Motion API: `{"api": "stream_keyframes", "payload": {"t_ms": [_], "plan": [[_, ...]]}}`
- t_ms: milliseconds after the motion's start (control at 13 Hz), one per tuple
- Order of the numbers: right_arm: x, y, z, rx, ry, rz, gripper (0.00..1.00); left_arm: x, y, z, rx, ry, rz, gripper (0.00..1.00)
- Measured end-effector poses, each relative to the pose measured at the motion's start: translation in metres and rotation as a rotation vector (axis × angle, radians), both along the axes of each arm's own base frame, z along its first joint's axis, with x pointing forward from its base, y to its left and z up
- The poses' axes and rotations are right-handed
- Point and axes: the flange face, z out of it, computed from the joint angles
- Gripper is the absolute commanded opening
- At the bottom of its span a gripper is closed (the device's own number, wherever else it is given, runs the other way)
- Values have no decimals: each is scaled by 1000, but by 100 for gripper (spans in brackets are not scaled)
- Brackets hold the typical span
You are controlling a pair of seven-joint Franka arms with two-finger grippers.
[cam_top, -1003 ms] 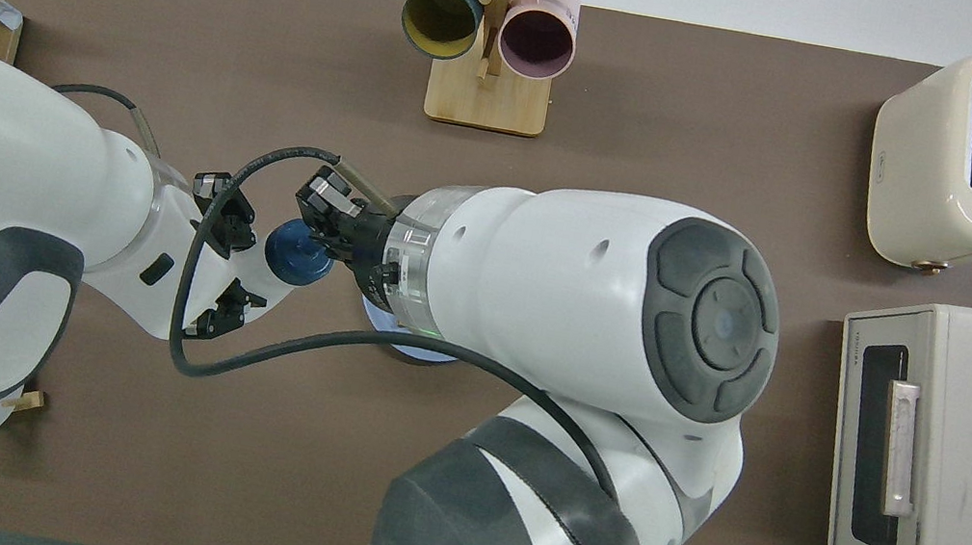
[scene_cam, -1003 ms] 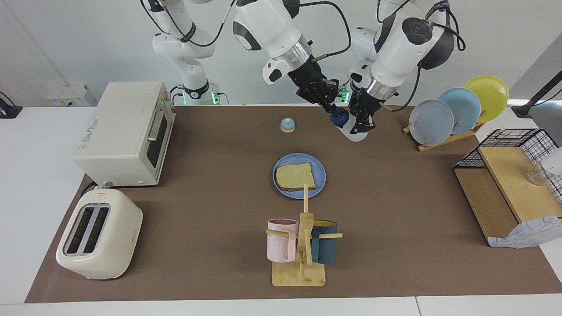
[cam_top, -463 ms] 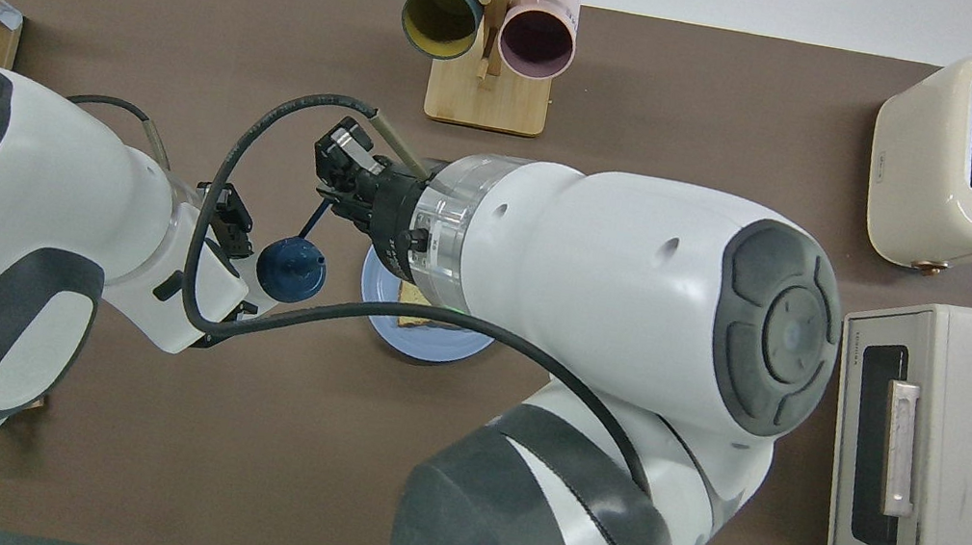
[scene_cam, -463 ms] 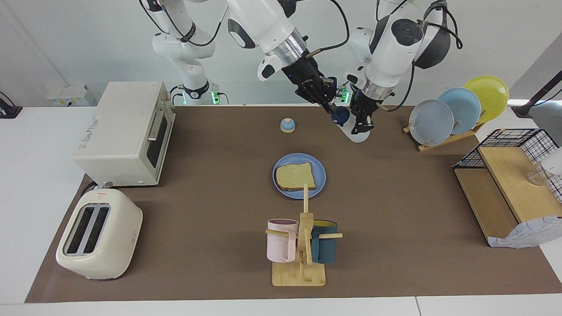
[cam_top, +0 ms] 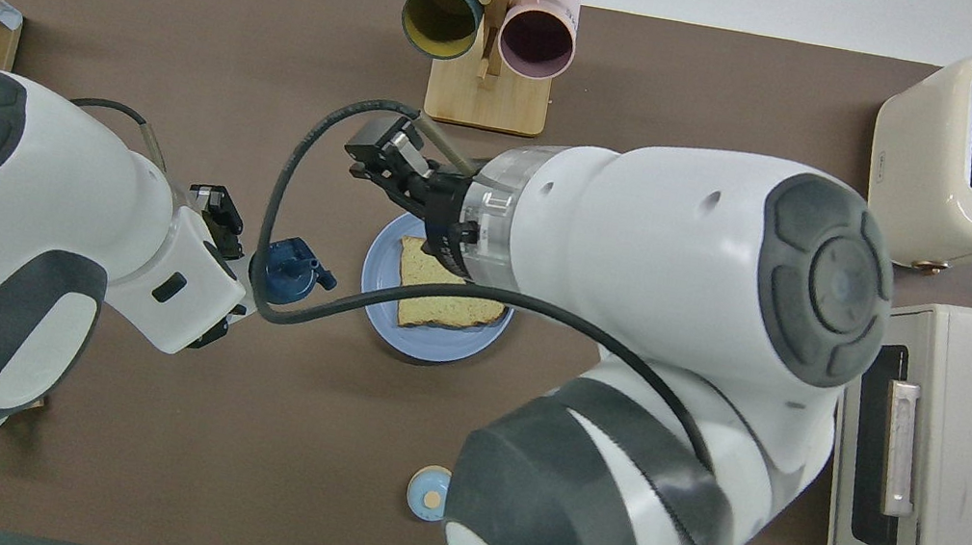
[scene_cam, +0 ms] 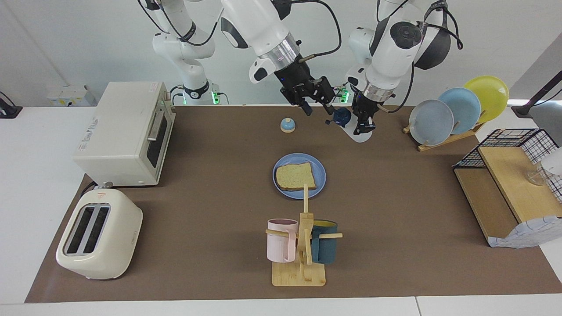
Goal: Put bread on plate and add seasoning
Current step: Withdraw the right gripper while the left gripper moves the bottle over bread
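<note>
The bread (scene_cam: pixel 295 176) (cam_top: pixel 443 300) lies flat on the blue plate (scene_cam: pixel 320 175) (cam_top: pixel 380 295) at mid-table. My left gripper (scene_cam: pixel 363 125) is shut on the white seasoning bottle (scene_cam: pixel 361 135) and holds it tilted in the air, on the left arm's side of the plate. The bottle's navy cap (scene_cam: pixel 341 116) (cam_top: pixel 287 268) points toward the right arm, and a small dark flap sticks out from it. My right gripper (scene_cam: pixel 318 109) (cam_top: pixel 378 153) hangs open and holds nothing, a short way from the cap, toward the mug stand.
A small blue bell (scene_cam: pixel 287 125) (cam_top: pixel 426 491) sits near the robots. A toaster oven (scene_cam: pixel 125 131) and toaster (scene_cam: pixel 99 239) stand at the right arm's end. A mug stand (scene_cam: pixel 303 245) lies beside the plate, farther out. A plate rack (scene_cam: pixel 456 112) and wire shelf (scene_cam: pixel 513 184) fill the left arm's end.
My right gripper let go of the bottle's cap, opened and drew back toward the right arm's end. A flap now sticks out from the cap. The left gripper kept hold of the bottle.
</note>
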Motion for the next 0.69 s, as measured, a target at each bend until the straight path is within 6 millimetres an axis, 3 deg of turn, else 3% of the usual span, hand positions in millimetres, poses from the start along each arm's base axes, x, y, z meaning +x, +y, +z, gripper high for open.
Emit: {"api": "stream_keyframes", "payload": {"t_ms": [154,386,540,694], "plan": [[16,-53,-8,-118,15,104,100,4,2,2,68,-58,-8,0],[41,-160,-19,-240,58,233,100,2,-9,5,198,-152,-26,0],[50,-228,-23,-327,74,299,100,-6,-36,-2,293,-219,-11,0],[45,-283,-19,-437,99,377,100,-14,-74,-21,398,-287,-32,0]]}}
